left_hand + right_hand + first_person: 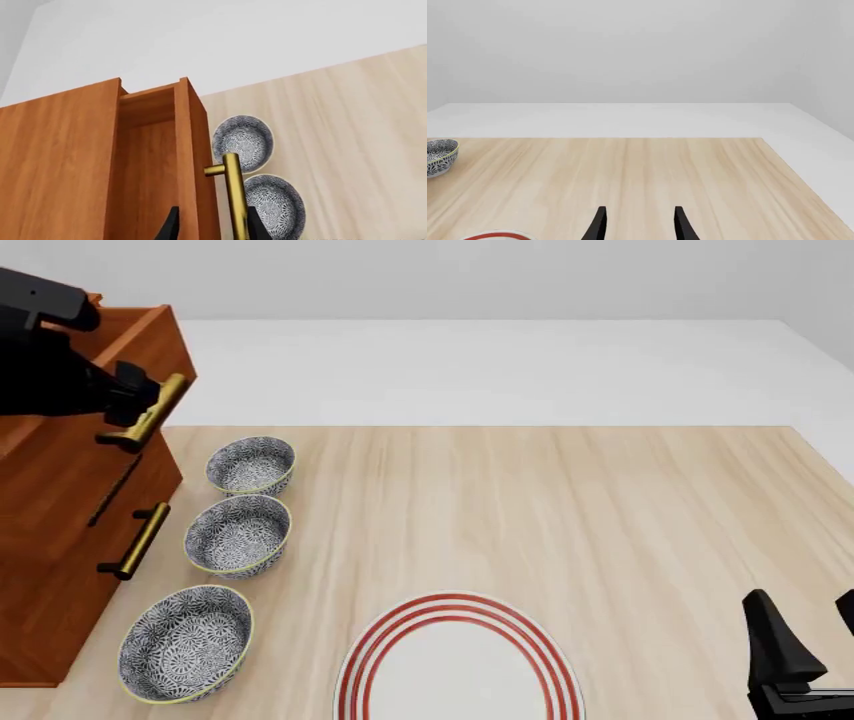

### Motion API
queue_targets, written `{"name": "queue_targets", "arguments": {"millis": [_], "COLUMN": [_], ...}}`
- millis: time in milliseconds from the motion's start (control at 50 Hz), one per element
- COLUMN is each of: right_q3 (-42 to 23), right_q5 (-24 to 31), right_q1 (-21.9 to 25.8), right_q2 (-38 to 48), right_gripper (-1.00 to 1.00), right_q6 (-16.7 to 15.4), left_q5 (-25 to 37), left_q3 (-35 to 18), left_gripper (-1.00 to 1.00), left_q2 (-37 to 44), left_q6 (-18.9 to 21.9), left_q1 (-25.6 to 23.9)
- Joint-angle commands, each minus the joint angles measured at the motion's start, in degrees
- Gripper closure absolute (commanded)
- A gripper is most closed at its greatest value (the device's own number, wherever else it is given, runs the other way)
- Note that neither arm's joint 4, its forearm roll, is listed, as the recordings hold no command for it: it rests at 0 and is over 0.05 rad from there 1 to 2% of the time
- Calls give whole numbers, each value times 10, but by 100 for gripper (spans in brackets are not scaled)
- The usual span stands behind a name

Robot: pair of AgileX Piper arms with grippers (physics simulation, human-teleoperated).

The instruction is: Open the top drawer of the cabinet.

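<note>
- Brass bar handle (144, 412) of the reddish-brown wooden top drawer (183, 165) sat between the open fingers of my left gripper (131, 392); the drawer stood out from the tall wooden cabinet (60, 530) at the table's left edge.
- My right gripper (639, 223) hung released over bare pale wood table (601, 520), well apart from the blue-patterned bowls (238, 535).

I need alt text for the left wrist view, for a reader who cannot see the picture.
The top drawer of the reddish-brown cabinet is pulled out, its inside showing, with the left gripper around the brass bar handle. Past the handle, two patterned bowls sit on the light wooden table.
</note>
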Motion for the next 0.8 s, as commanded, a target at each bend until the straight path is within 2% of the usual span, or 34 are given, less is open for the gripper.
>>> {"name": "queue_targets", "arguments": {"millis": [20,800], "right_q3": [0,0], "right_q5": [0,0], "right_q1": [0,0], "right_q2": [0,0], "right_gripper": [-100,-100], "right_q6": [0,0], "left_q5": [9,5], "left_q3": [-5,14], "left_gripper": [-100,-100], "left_q2": [0,-2], "left_q6": [1,-22], "left_q1": [-10,-51]}}
